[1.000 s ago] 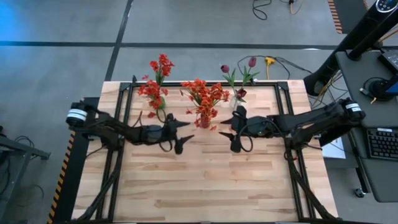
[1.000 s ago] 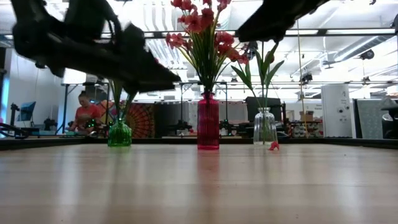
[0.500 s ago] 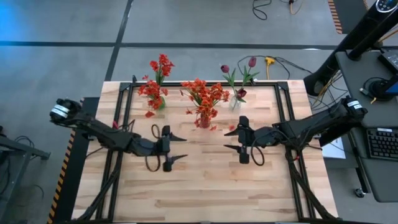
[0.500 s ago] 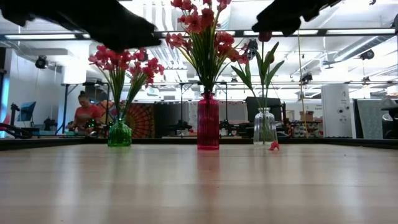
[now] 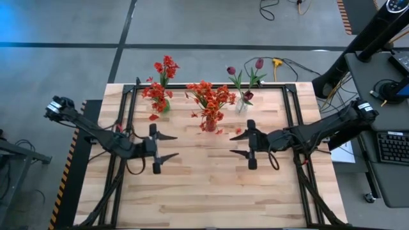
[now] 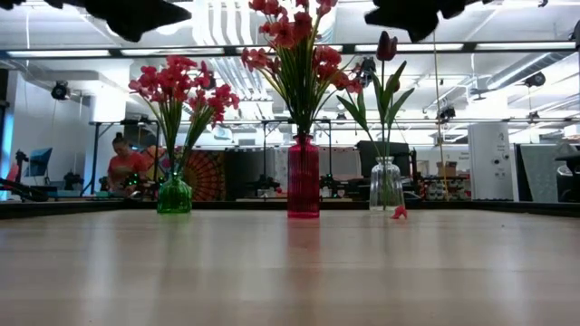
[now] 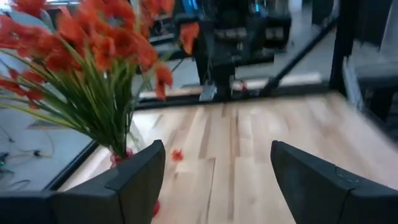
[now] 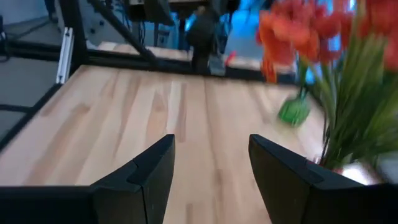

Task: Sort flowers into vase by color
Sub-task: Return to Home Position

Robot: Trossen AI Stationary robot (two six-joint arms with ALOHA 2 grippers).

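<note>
Bench [image 5: 211, 191]: pale wooden top in a black frame, carrying three vases along its far edge, with both arms reaching over its middle.
Room beyond: a person [image 6: 120, 165] is sitting far behind the bench, seen in the low view.
Left arm: is stretching in from the left side of the bench and hanging above the wood, well clear of the vases.
Right arm: is stretching in from the right side at a matching height, facing the left arm.
Left claw [image 5: 177, 145]: is standing wide, fingers [image 7: 134, 180] spread far apart, gripping nothing and touching nothing; it is pointing toward the middle of the bench.
Right claw [image 5: 232, 145]: is standing about half open, fingers [image 8: 146, 177] apart with only bare wood showing between them; empty, no contact.
Orange-red flowers [image 5: 209, 96]: are standing bunched in the red vase [image 6: 303, 177] at centre.
Red flowers [image 6: 177, 86]: are standing in the green vase [image 6: 174, 195], the left one of the row.
Dark maroon flowers [image 6: 387, 45]: are standing upright in the transparent vase [image 6: 386, 186], the right one of the row.
Loose petals [image 5: 154, 117]: a few red bits are lying on the wood near the vase bases; one [image 6: 399, 212] is resting just beside the transparent vase.
</note>
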